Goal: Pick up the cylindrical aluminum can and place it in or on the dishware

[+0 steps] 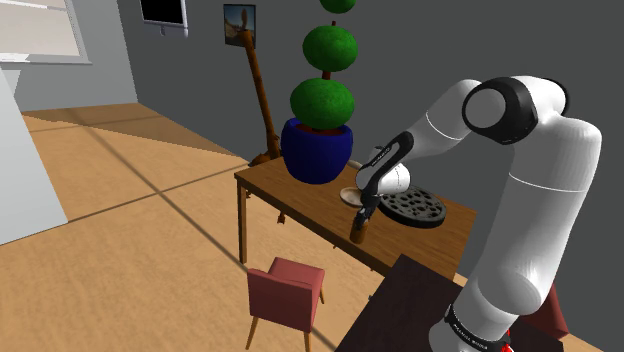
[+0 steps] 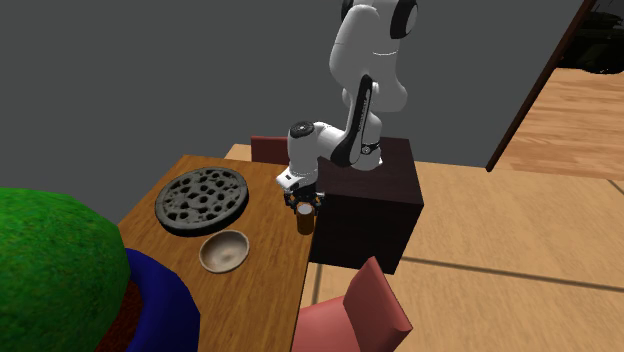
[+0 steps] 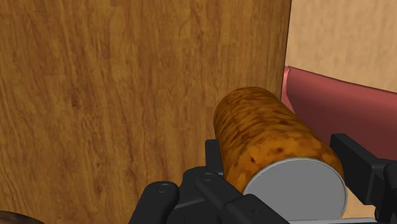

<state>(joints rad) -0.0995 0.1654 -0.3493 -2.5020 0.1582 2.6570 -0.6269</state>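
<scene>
Dishware first, reading the second exterior view left to right: a dark round platter full of holes (image 2: 202, 198), then a small pale bowl (image 2: 224, 250) just in front of it, both on the wooden table (image 2: 265, 290). Further right, right at the table's edge, stands the can (image 2: 305, 224), upright, with a mottled brown skin and a flat grey end. The black gripper (image 2: 303, 207) comes down on it from above, and in the wrist view the fingers (image 3: 356, 165) are open around its round side, one on each flank. It's not off the wood yet.

My guess is that it's light and stiff enough, but with a smooth curved wall that could slip or dent. So I'd grip across the middle of the body, moderately firm. The red chair (image 2: 350, 320) sits lower right, out of the way.
</scene>
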